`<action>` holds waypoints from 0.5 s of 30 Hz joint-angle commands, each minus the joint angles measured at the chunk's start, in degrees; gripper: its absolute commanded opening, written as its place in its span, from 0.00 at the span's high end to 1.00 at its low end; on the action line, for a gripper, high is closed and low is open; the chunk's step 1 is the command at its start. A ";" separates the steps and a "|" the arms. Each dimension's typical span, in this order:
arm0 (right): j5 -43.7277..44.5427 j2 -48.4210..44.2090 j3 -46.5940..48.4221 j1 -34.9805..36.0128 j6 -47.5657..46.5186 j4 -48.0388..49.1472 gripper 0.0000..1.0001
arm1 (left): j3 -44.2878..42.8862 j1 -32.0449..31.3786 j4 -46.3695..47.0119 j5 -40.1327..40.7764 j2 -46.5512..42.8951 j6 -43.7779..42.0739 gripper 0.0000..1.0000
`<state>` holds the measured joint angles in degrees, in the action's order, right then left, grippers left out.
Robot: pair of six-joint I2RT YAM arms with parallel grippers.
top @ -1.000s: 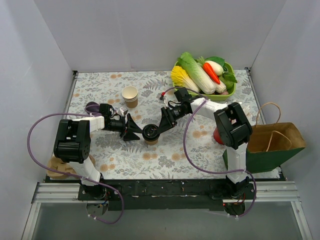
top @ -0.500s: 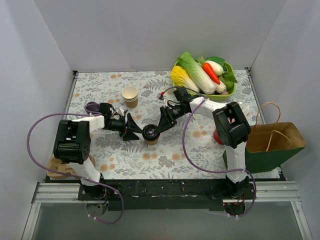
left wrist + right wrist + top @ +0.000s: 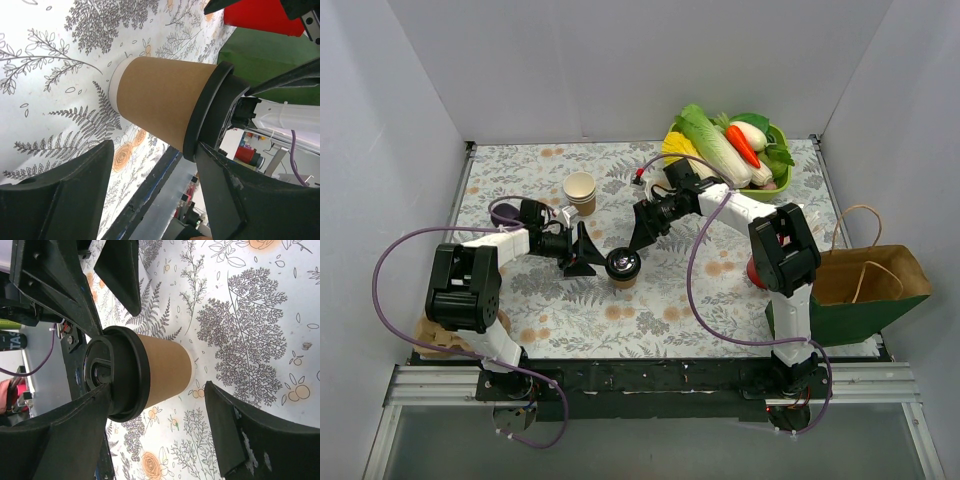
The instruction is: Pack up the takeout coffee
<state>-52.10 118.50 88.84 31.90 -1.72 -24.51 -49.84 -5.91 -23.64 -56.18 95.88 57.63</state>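
Between the partly spread fingers of the left gripper (image 3: 156,144) stands the coffee cup (image 3: 160,107), upright on the flower-printed tablecloth (image 3: 520,175). It is a small cup of plain tan paper with a pale rolled foot, and a round black lid (image 3: 212,117) is pressed onto its rim. The lid is raised, with a sunken middle.

The left gripper is partly open. Its two black fingers flank the cup from the left in the overhead view, and neither one appears to touch the paper. The cup sits just past the fingertips rather than deep between them.

From the far right side, the right gripper (image 3: 158,386) points down at the same cup. Its jaws are spread wide and hold nothing, and the cup stands free just beyond its tips. The two grippers face each other across the cup, and the left one's fingers show in the right wrist view just behind the lid.

Farther back from the left gripper is a stack of lidless tan cups (image 3: 580,190). Behind the right arm sits a green bowl (image 3: 778,188) piled with vegetables. Beside the right arm's base a red cup (image 3: 756,272) is partly hidden, and a green paper bag (image 3: 868,275) stands open at the table's right edge.
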 commanded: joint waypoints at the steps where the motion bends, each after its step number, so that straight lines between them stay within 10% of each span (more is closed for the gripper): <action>1: 2.18 -0.45 2.04 0.00 -4.43 -2.90 0.19 | -2.54 -0.33 1.58 -0.51 -3.85 -0.94 0.35; 15: 1.64 -7.14 -1.40 -0.08 -10.85 -4.05 0.08 | -6.58 -0.24 5.18 -0.94 0.10 3.11 0.35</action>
<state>-51.03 113.93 86.15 31.88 -10.41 -28.62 -53.95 -6.13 -20.62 -56.34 95.13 59.70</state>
